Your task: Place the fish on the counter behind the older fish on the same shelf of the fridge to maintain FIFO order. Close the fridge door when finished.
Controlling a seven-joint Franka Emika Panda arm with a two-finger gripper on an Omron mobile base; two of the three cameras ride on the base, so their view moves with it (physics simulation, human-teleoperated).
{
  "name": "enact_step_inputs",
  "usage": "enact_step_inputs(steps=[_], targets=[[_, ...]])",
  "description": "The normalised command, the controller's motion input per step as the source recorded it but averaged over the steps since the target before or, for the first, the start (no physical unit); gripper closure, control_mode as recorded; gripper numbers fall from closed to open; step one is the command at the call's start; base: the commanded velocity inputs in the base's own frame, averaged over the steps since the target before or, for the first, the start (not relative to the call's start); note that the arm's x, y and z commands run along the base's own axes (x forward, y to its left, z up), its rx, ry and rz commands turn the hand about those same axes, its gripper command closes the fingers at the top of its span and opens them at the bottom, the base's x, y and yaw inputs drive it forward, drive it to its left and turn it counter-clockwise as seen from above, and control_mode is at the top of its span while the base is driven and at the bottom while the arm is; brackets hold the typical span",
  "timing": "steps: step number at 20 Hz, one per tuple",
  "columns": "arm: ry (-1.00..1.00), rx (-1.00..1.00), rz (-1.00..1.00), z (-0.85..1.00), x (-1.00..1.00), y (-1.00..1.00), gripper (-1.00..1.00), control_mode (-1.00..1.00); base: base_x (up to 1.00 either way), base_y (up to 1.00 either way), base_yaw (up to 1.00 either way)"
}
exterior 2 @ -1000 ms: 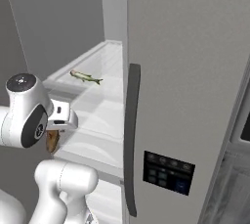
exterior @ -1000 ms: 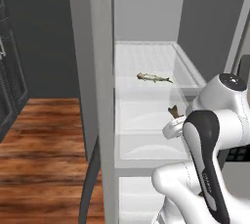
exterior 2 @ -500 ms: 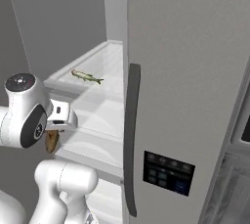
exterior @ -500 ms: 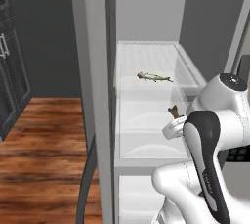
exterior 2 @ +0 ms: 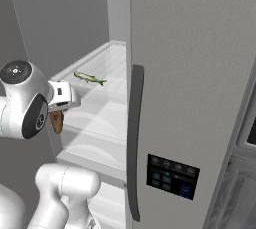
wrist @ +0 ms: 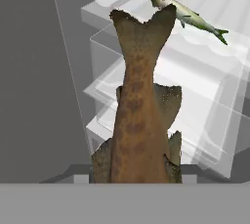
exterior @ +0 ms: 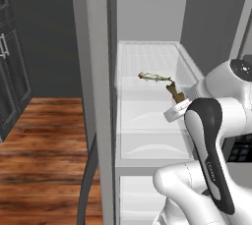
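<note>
Hand (wrist: pixel 139 176) clamped on fish (wrist: pixel 139 115); hand view shows forked tail near older fish (wrist: pixel 188 16)

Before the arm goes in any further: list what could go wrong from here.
1. The brown fish in the gripper points toward the older fish, which lies across the shelf; pushing straight back could knock it.
2. Released now, the brown fish would land in front of it, breaking FIFO order.
3. The shelf's raised front rim could catch it.
</note>
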Motion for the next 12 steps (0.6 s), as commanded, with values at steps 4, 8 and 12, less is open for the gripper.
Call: enact_step_inputs(steps=[4,8,12], targets=[[-0.24,-0.19,0.14,0.92,0.44,0.00,1.00,-1.00,0.00,0.00,0.00],[-0.25,-0.24,0.11,0.55,0.44,0.00,1.00,-1.00,0.00,0.00,0.00],[-0.12,-0.28,0.11,0.32,0.92,-0.13,1.00,-1.00,0.00,0.00,0.00]])
